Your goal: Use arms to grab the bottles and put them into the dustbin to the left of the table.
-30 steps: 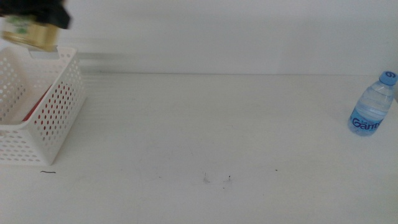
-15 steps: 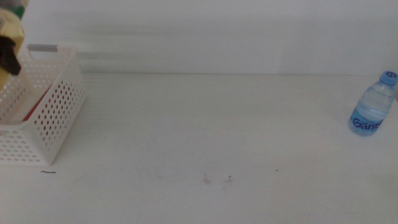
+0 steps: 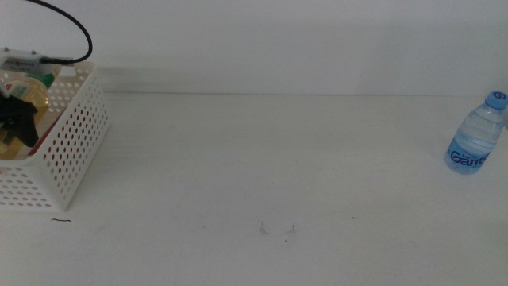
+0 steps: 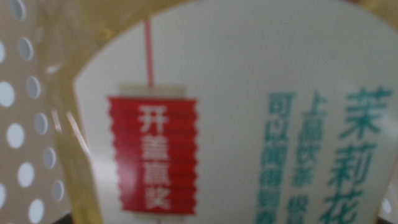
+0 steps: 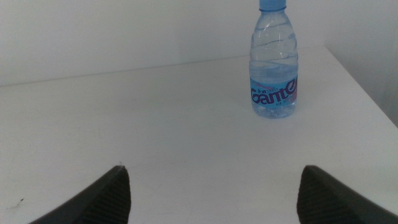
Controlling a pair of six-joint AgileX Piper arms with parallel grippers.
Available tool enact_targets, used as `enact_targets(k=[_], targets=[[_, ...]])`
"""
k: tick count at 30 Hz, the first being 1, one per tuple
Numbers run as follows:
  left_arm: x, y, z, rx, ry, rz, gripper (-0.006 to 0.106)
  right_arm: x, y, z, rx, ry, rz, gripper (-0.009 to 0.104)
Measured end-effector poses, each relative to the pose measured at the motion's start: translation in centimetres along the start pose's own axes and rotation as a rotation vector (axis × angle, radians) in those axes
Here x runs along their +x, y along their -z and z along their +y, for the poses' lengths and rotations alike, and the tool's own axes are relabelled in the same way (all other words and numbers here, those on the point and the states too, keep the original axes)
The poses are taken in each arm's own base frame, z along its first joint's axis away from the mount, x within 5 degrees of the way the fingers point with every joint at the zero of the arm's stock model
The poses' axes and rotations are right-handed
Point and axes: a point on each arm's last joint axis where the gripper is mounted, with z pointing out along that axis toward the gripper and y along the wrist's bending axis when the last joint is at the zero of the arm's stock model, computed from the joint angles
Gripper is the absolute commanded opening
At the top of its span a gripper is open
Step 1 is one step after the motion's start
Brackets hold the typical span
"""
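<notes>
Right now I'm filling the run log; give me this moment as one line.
left end effector: tea bottle held inside dustbin | right end effector: open, waiting | water bottle: upright on table

We observe a plain white counter [image 3: 262, 159] filling most of the middle view, matte and evenly lit, with no hard shadows. A few tiny dark specks [image 3: 277, 229] mark its near part, and a short dark line [image 3: 61, 220] lies toward its left. Behind the counter rises a bare white wall [image 3: 278, 44], meeting the counter's far edge in a faint straight seam.
</notes>
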Motion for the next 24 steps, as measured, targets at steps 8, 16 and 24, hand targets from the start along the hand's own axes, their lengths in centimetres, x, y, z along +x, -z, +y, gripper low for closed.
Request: enact_targets(k=[8,16,24], targets=[[0.0,-0.3,0.2,-0.015,-0.008,0.014,0.079,0.0,0.0,0.0,0.000,0.000,0.000,0.069],[-0.3,3.0,-0.4,-0.062,0.019,-0.071,0.094,0.0,0.0,0.0,0.000,0.000,0.000,0.069],[0.3,13.3,-7.1,-0.113,-0.051,-0.301,0.094,0.0,0.0,0.0,0.000,0.000,0.000,0.069]])
